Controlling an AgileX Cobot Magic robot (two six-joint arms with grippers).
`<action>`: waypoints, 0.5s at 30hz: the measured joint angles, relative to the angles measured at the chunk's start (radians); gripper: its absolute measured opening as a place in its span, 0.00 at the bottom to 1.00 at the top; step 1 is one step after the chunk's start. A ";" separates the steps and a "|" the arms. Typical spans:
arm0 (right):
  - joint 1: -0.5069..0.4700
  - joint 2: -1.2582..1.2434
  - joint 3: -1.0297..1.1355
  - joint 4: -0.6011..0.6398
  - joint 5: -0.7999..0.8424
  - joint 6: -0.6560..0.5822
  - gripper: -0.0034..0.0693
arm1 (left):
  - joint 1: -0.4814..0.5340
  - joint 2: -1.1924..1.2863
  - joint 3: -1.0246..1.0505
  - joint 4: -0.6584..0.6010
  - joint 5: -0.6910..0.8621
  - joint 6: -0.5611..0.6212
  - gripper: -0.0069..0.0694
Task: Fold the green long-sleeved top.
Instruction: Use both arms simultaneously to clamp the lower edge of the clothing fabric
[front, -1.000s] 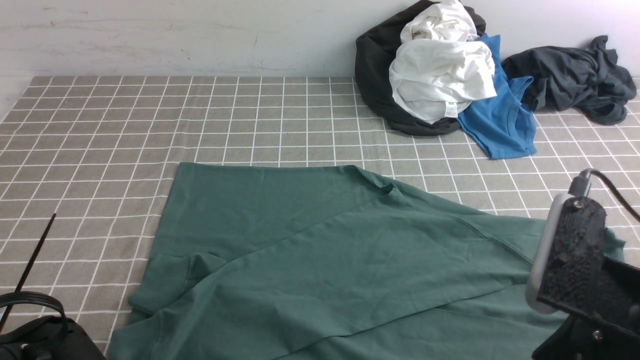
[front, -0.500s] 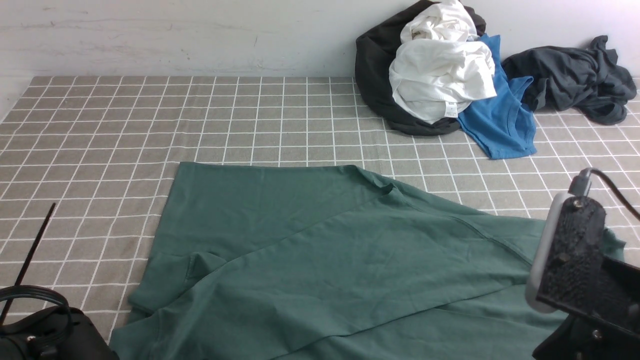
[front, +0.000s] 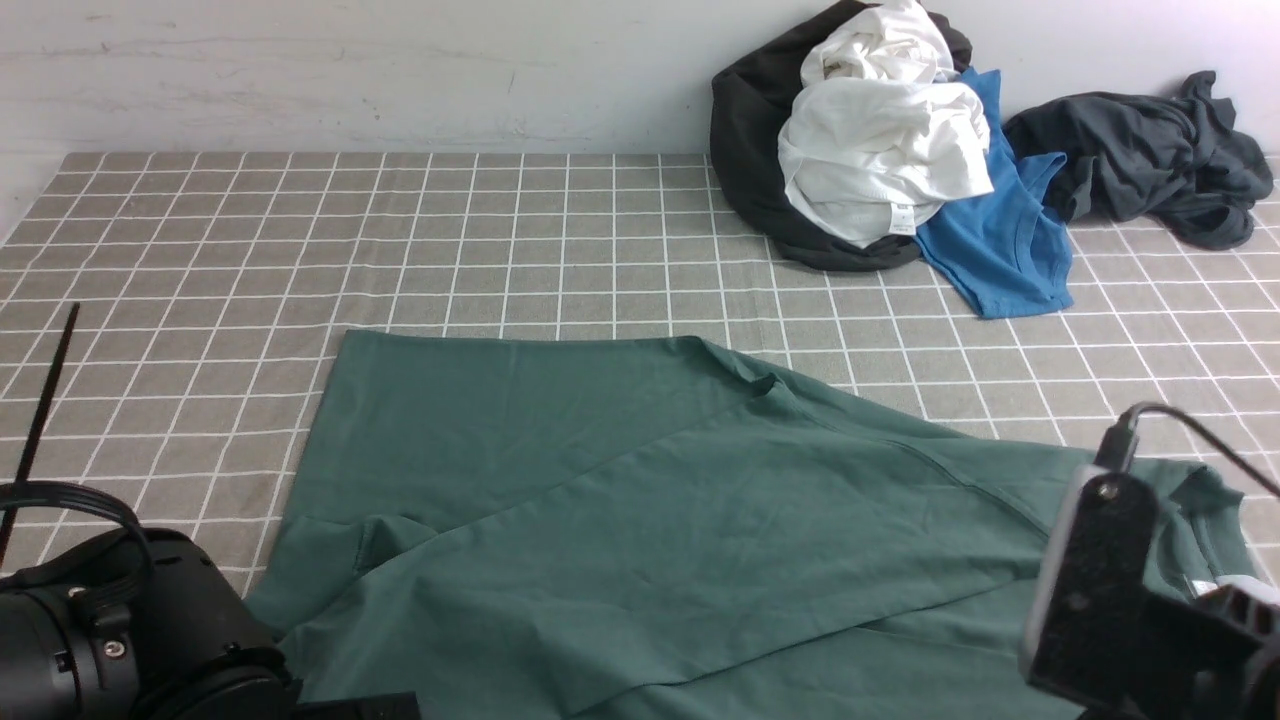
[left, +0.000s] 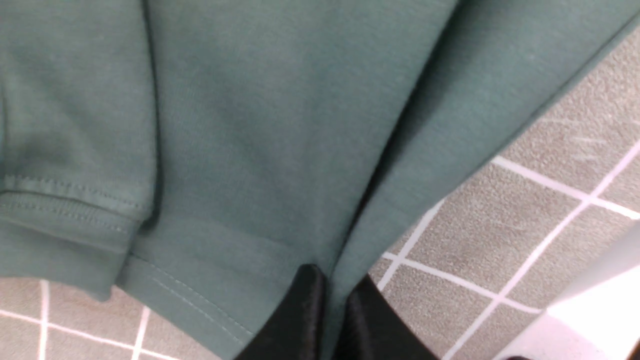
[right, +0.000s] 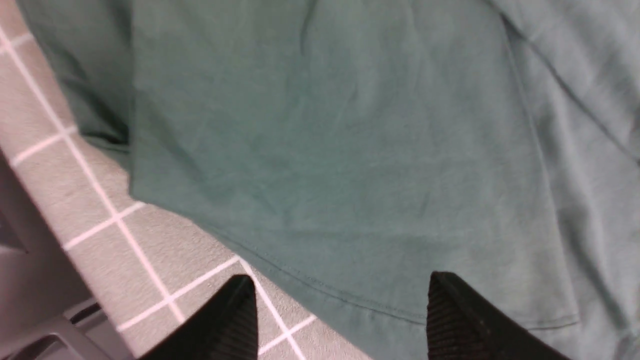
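Observation:
The green long-sleeved top (front: 650, 500) lies spread on the checked tablecloth, partly folded over itself with a diagonal edge across it. My left gripper (left: 336, 295) is shut on a pinch of the top's fabric (left: 260, 125) near its stitched hem, at the near left of the cloth; in the front view only the arm's dark body (front: 110, 630) shows. My right gripper (right: 342, 295) is open and empty, its jaws standing wide apart just over a stitched edge of the top (right: 325, 125). The right arm (front: 1100, 590) covers the top's near right part.
A pile of clothes sits at the back right against the wall: a black garment (front: 745, 150), a white one (front: 880, 140), the blue T-shirt (front: 1000, 240) and a charcoal grey garment (front: 1150, 150). The table's edge (left: 600, 305) runs close beside the left gripper.
The left arm has come further up into view at the near left. The top's far edge has shifted towards me and to the left. The right arm has sunk lower.

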 joint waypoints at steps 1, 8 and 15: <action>0.000 0.042 0.030 -0.008 -0.058 0.019 0.64 | 0.000 0.000 -0.002 0.000 0.003 0.000 0.10; 0.000 0.233 0.059 -0.011 -0.127 0.010 0.64 | 0.000 0.000 -0.002 0.000 -0.008 0.000 0.10; 0.000 0.313 0.097 -0.013 -0.154 -0.177 0.64 | 0.000 0.000 -0.002 -0.016 -0.012 0.000 0.10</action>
